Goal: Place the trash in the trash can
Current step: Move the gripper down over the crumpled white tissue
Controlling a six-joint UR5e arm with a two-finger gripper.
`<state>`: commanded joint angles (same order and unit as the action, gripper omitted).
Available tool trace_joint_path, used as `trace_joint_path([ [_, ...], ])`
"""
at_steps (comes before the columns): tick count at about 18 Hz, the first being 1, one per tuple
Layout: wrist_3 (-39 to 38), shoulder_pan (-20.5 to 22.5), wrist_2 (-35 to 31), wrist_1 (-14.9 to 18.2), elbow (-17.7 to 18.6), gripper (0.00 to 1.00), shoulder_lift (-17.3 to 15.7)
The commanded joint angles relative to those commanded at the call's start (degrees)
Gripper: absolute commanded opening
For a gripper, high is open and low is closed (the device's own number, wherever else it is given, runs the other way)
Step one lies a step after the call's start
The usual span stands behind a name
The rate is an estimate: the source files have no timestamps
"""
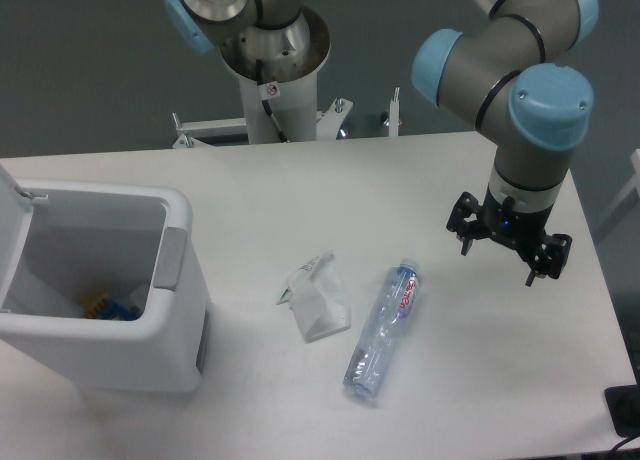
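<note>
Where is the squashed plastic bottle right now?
The crushed plastic bottle lies on the white table, just right of the crumpled paper packet and below-left of the open gripper.

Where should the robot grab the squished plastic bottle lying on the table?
Probably around the middle of the clear crushed plastic bottle, near its red-white label, coming straight down from above. It lies flat and long on the white table, so the open gripper should turn its fingers across the narrow width, not along the length.
</note>
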<state>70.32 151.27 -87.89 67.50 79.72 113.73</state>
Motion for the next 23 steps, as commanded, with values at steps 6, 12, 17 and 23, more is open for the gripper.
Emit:
trace_joint_path([
  [6,-18.62,-6.15,0.18,-7.19,4.82,1.00,0.17],
  [12,-23.82,-12.65,0.00,-9.49,12.64,1.00,-1.23],
  [17,-25.94,-14.42,0.09,-10.46,16.78,1.00,-2.47],
  [23,-25.50,-16.97,-2.02,-11.07,20.39,0.89,-0.18],
])
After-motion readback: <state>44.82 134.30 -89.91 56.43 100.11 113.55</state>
